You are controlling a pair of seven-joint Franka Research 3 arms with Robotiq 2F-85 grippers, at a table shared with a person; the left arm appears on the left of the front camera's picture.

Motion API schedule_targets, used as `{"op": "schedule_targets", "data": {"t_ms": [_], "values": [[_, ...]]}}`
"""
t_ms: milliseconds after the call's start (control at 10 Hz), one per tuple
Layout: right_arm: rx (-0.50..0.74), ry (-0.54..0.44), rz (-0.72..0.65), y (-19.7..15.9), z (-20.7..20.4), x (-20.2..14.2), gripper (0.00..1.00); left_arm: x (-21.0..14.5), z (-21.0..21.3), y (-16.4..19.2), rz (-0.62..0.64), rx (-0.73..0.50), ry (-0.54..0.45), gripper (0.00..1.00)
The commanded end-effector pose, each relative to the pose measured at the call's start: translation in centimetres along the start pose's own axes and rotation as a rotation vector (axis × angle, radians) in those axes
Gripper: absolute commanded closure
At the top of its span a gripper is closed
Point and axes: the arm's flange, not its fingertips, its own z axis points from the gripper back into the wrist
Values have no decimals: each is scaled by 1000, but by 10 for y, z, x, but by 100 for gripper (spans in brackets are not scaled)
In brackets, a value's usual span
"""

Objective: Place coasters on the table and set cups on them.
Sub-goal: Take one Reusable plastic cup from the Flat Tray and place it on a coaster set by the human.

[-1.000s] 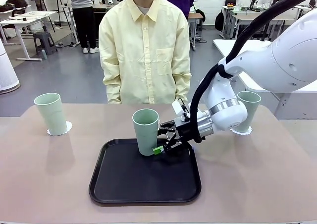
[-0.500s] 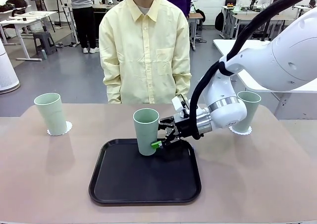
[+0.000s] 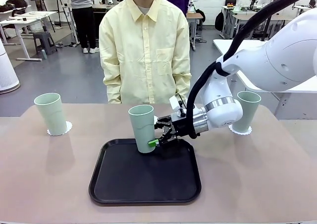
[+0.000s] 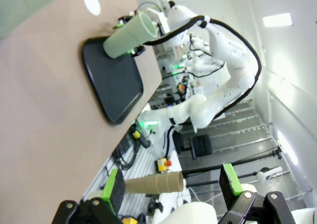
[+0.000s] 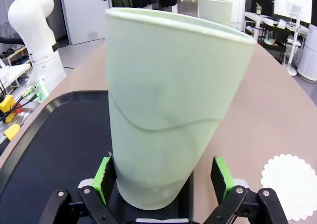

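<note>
my right gripper [image 3: 157, 133] spread wide, pads either side of cup [image 3: 142, 128], not clamped | cup leaning, base on black tray [image 3: 144, 194] | my left gripper [image 4: 171, 190] released, empty

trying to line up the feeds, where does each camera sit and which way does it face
Front view: fixed on the robot's side, facing the person in a pale yellow shirt across the tan-pink table; the white right arm enters from picture right.
Left wrist view: high, rolled sideways, looking along the open left gripper at the table edge.
Right wrist view: low, looking along the open right gripper, which straddles the tilted pale-green plastic cup.
Shared: that cup and the black rectangular tray.
</note>
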Motion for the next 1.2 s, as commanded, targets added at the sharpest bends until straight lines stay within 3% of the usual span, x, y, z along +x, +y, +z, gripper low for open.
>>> {"op": "schedule_targets", "data": {"t_ms": [0,1100], "values": [[-6,-20,-10,-6,-10,-2,0,-1,2,-3,-4,-2,-6,0],[73,-46,-83,1,-26,-1,0,-1,2,-3,-4,-2,-6,0]]}}
